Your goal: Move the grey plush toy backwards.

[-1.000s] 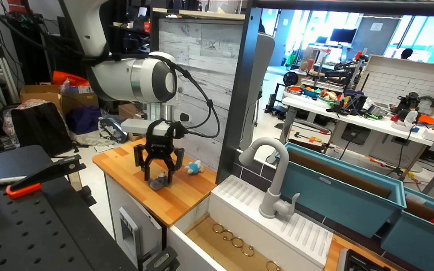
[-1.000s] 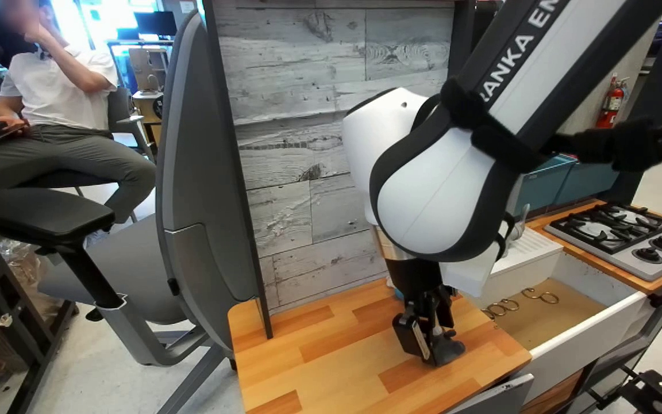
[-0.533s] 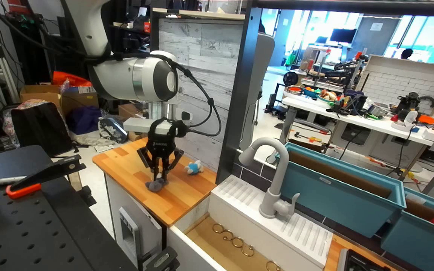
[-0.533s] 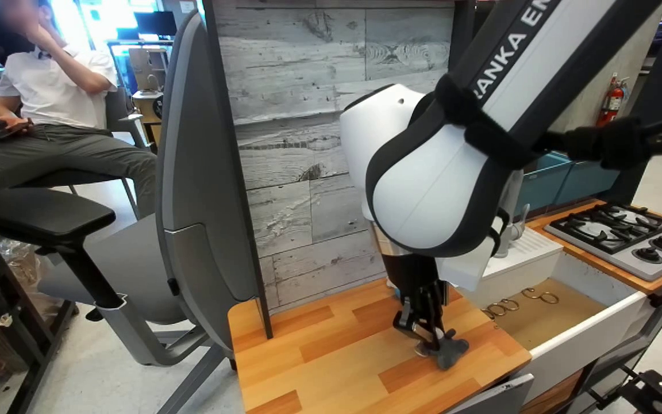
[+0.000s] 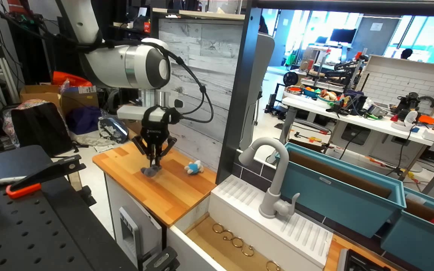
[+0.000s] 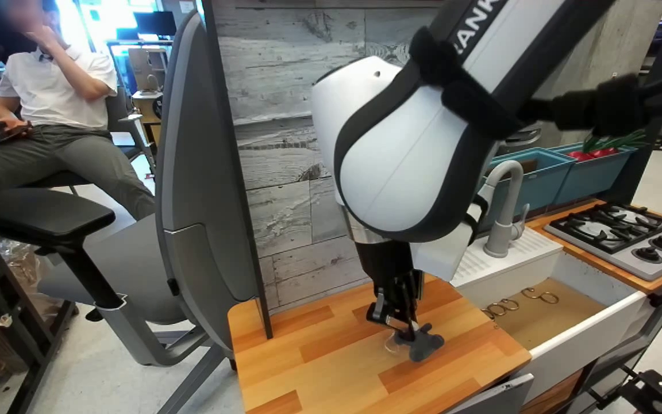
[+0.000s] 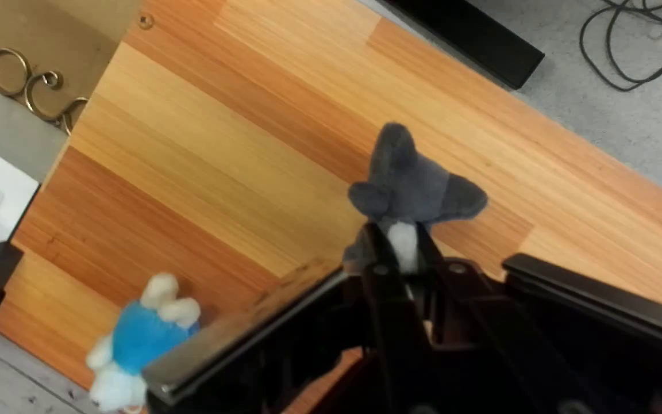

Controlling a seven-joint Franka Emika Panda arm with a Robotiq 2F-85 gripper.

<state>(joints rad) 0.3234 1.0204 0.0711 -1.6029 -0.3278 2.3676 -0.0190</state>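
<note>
The grey plush toy (image 7: 420, 187) is pinched between the fingertips of my gripper (image 7: 398, 233), which is shut on it in the wrist view. A white patch of the toy shows in the narrow gap between the fingers, and its dark grey lobes stick out ahead of them. In both exterior views the toy (image 5: 149, 172) hangs at the tips of the downward-pointing gripper (image 5: 155, 164), over the wooden worktop (image 6: 331, 368). Whether its underside (image 6: 426, 345) still touches the wood I cannot tell.
A small light-blue and white toy (image 5: 194, 168) lies on the worktop near the grey plank wall (image 5: 202, 94). A grey faucet (image 5: 277, 180) and an open sink drawer with metal rings (image 6: 529, 322) adjoin the worktop. An office chair (image 6: 210, 201) stands beyond the panel.
The fingers were spread around the toy a second ago and have closed on it. Arm and toy have since shifted together, up and leftward in both exterior views.
</note>
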